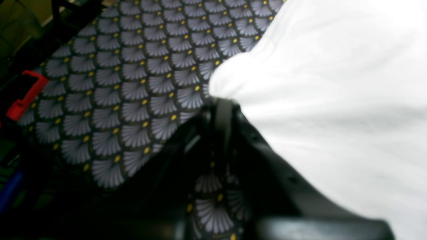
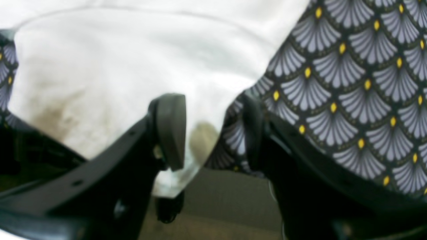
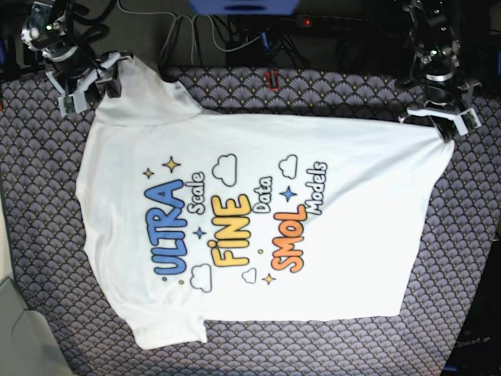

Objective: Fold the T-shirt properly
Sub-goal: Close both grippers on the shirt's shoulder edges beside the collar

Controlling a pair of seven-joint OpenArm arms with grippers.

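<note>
The T-shirt (image 3: 258, 227) lies spread flat, print side up, across the middle of the table (image 3: 47, 258), which is covered in a dark cloth patterned with grey fans and yellow dots. Its print, turned sideways in the base view, reads "ULTRA" in blue, "FINE" in yellow and "SMOL" in orange, with smaller white "Scale", "Data" and "Models", plus clouds and stars. At the upper right of the base view, the left gripper (image 3: 446, 121) has its fingers (image 1: 223, 115) closed on a corner of the T-shirt. At the upper left, the right gripper (image 3: 90, 86) has its fingers (image 2: 171, 130) apart, white fabric lying loose between them.
</note>
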